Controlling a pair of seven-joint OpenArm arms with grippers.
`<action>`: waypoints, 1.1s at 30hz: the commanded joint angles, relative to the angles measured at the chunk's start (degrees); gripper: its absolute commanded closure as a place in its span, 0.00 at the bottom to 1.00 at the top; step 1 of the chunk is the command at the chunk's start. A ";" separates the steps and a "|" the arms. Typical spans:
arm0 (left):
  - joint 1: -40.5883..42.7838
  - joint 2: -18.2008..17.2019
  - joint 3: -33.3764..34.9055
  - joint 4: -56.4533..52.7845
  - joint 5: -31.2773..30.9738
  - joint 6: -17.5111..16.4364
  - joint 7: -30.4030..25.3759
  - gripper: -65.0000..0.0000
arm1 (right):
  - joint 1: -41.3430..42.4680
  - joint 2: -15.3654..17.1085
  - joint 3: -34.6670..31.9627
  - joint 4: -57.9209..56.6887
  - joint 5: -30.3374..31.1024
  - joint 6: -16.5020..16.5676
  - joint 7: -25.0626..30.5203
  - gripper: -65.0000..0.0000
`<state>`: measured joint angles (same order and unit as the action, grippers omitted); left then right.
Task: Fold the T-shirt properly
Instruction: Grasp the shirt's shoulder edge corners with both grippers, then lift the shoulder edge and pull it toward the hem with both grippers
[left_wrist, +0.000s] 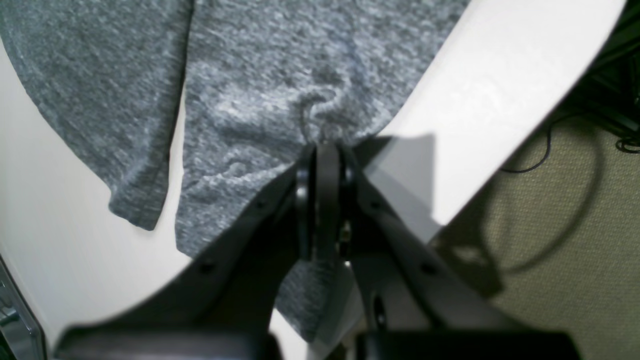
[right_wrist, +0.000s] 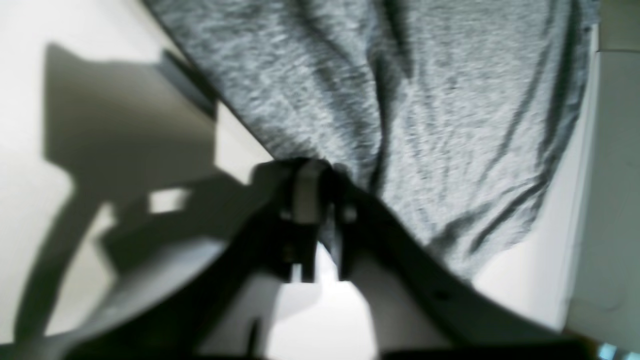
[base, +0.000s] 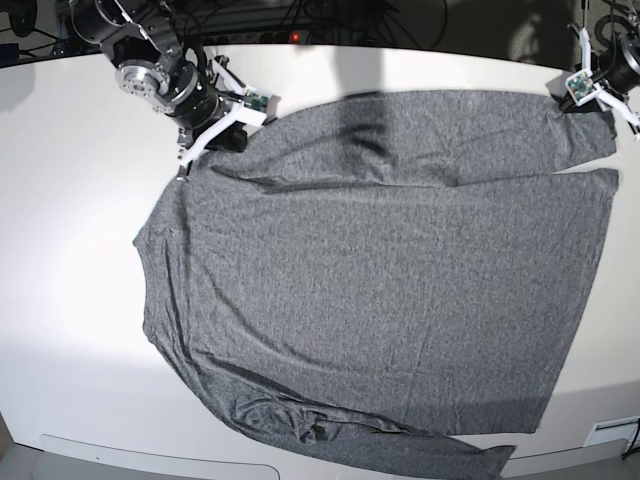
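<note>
T-shirt (base: 380, 290) fabric lies spread flat across your white bench (base: 70, 300), grey and long-sleeved, with one sleeve folded along the far edge and the other bunched at the near edge. Your left tool (left_wrist: 327, 150) is clenched on a pinch of the cloth's edge near the bench's far corner, where the fabric wrinkles at its tips. Your right tool (right_wrist: 312, 172) is clenched too, gripping the shirt's edge at the shoulder end.

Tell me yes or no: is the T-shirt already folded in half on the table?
No. In the base view the T-shirt lies spread open in one layer across the table.
</note>
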<state>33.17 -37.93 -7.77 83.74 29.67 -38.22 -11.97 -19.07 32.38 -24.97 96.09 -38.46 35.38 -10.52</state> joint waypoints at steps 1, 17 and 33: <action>0.63 -0.68 0.11 -0.09 1.31 -1.78 2.05 1.00 | -0.26 0.48 -0.17 -0.31 1.66 2.34 -1.18 1.00; 4.35 -1.44 -10.27 8.31 -18.93 -1.78 2.23 1.00 | -0.83 1.75 5.79 10.34 15.98 0.17 -1.40 1.00; -4.42 -0.98 -15.30 12.55 -24.24 -1.40 7.69 1.00 | 3.61 -1.73 9.20 10.73 16.63 -11.43 -4.44 1.00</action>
<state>28.86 -37.78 -22.44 95.70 6.33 -40.56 -3.29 -16.27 30.02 -16.16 106.06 -21.87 25.02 -15.53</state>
